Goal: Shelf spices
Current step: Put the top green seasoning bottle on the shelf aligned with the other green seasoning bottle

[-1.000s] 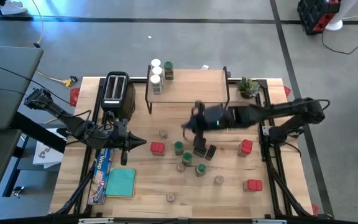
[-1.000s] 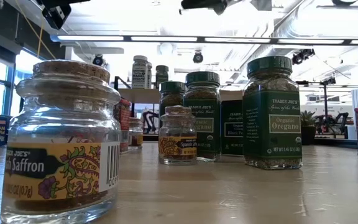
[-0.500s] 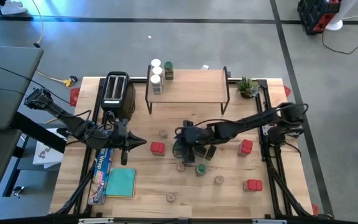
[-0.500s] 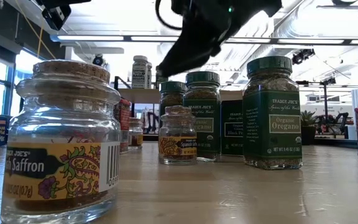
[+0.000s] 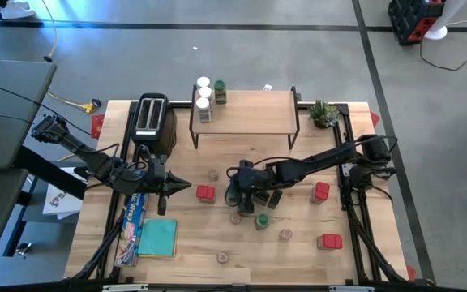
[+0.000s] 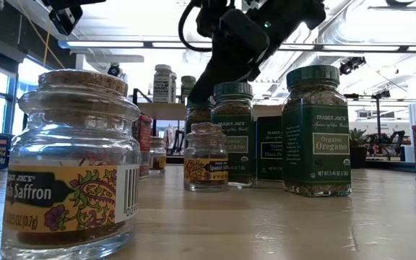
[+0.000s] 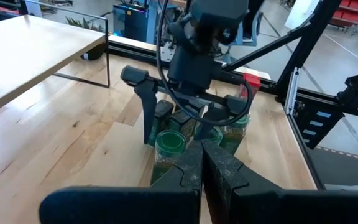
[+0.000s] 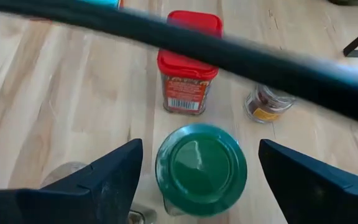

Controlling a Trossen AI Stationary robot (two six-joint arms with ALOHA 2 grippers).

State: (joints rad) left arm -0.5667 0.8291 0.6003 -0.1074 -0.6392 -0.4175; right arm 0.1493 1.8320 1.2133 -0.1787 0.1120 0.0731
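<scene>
Right claw (image 8: 197, 171) gapes wide astride a green-lidded jar (image 8: 201, 168), gripping nothing — closing off-centre could topple crowded neighbouring jars.

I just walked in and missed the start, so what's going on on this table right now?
The robot is putting spice jars up on a wooden shelf, where four jars already stand at one end. The right gripper is down among the jars in the middle of the table, jaws open on either side of a green-lidded jar and not yet closed on it. The left gripper waits with jaws shut near the blue foil box. Many jars and red tins are still scattered on the table.
</scene>
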